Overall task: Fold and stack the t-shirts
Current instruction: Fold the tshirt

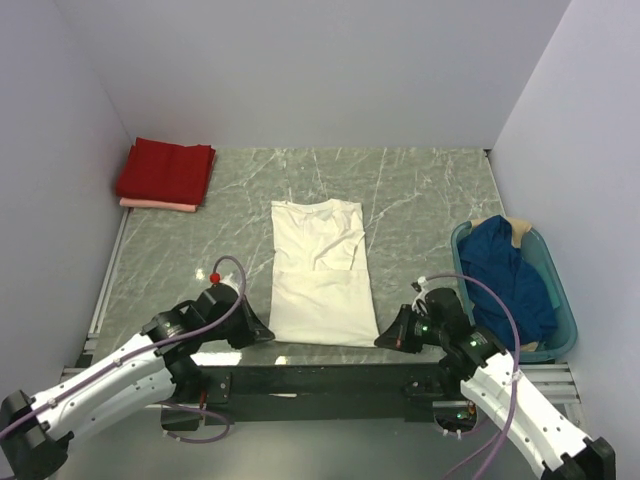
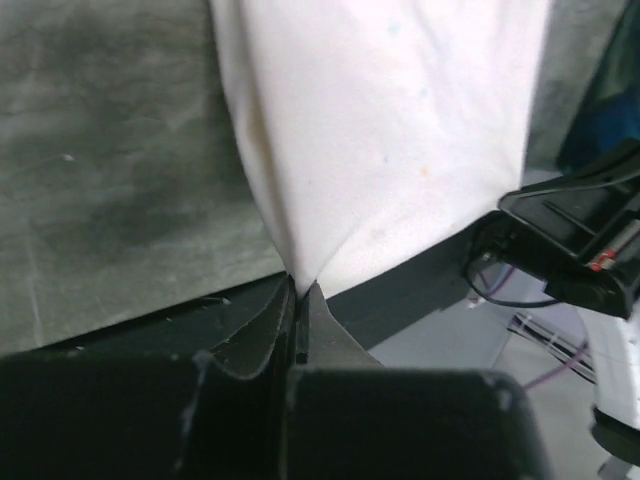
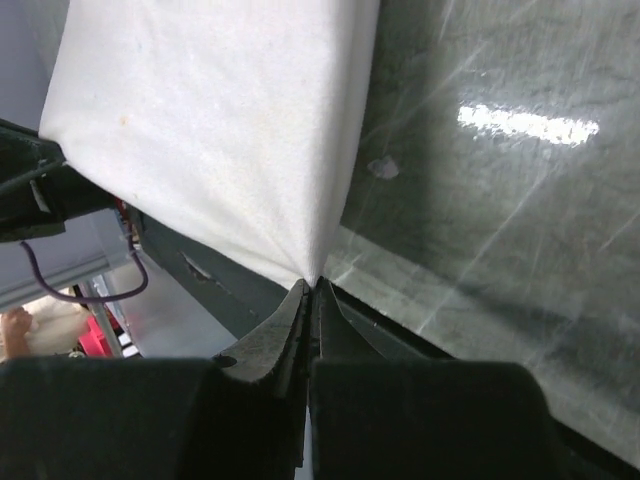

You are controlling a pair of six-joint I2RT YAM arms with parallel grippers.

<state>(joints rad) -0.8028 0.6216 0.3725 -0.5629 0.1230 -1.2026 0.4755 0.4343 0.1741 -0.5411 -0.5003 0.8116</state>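
A cream-white t-shirt (image 1: 320, 272) lies flat in the middle of the marble table, sleeves folded in, its hem toward me. My left gripper (image 1: 268, 335) is shut on the shirt's near left corner (image 2: 330, 240), the cloth pinched between its tips (image 2: 300, 290). At the near right corner my right gripper (image 1: 381, 340) is shut too, cloth (image 3: 250, 150) bunched into its tips (image 3: 313, 287). A folded red t-shirt (image 1: 165, 168) sits on a pale pink one (image 1: 158, 205) at the far left. A dark blue t-shirt (image 1: 510, 275) fills the basket.
The teal plastic basket (image 1: 566, 310) stands at the right edge of the table, close to my right arm. White walls close in the table on three sides. A black rail (image 1: 320, 378) runs along the near edge under both grippers.
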